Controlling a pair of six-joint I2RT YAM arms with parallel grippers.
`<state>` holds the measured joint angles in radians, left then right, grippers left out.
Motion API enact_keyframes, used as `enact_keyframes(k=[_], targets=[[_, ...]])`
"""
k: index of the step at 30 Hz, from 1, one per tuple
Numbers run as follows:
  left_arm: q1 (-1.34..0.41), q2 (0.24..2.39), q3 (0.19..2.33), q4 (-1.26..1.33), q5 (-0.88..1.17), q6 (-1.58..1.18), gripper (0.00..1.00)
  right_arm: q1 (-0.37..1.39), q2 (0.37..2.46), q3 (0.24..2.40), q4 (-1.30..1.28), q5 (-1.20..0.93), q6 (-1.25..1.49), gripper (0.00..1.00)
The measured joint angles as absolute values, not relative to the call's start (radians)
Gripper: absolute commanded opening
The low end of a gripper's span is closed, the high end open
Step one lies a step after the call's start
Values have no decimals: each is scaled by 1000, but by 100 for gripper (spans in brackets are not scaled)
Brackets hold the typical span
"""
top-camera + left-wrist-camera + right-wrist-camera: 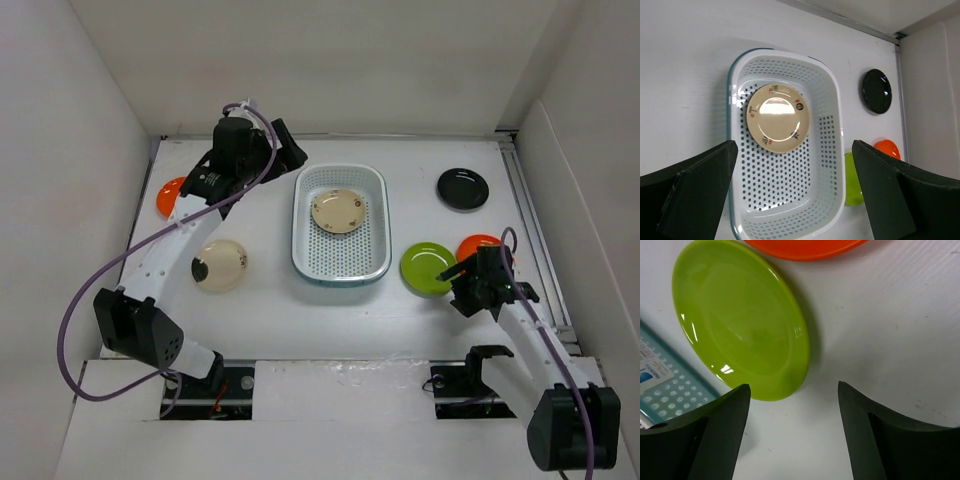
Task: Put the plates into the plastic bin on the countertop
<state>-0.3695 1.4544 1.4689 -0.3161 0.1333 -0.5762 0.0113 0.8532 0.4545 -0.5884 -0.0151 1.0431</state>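
Hovering near the plastic bin point(340, 169), left pincer point(795, 145) gapes empty; right pincer point(794, 386) gapes beside green plate point(740, 320).

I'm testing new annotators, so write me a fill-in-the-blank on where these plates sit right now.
The plastic bin holds ___ plate.
That plate is ___ in colour.
In the top view, the black plate lies to the bin's ___.
The left arm has its jaws ___, not shut.
Missing: one; cream; right; open.
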Motion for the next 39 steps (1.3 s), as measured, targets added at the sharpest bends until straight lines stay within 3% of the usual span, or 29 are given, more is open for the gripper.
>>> enact_keyframes(k=[7,15,18,19,22,24,34,39], targets=[[-369,1434,1469,-381,21,-581,100,21,946,450,-485,25,1062,69],[-369,1434,1469,-410,1,-584,100,21,1075,460,-426,46,1053,54],[-365,1433,1469,-410,1,-584,100,21,1115,477,-414,53,1041,40],[-364,1433,1469,-410,1,-584,100,21,1137,488,-415,55,1036,30],[-360,1429,1469,-414,3,-585,100,21,1187,515,-410,59,1021,24],[-356,1425,1469,-417,6,-584,100,21,1204,529,-406,56,1015,0],[-334,1410,1469,-425,-12,-592,100,22,1205,600,-415,73,1001,0],[-333,1430,1495,-484,-108,-625,100,22,1105,767,-517,183,996,0]])
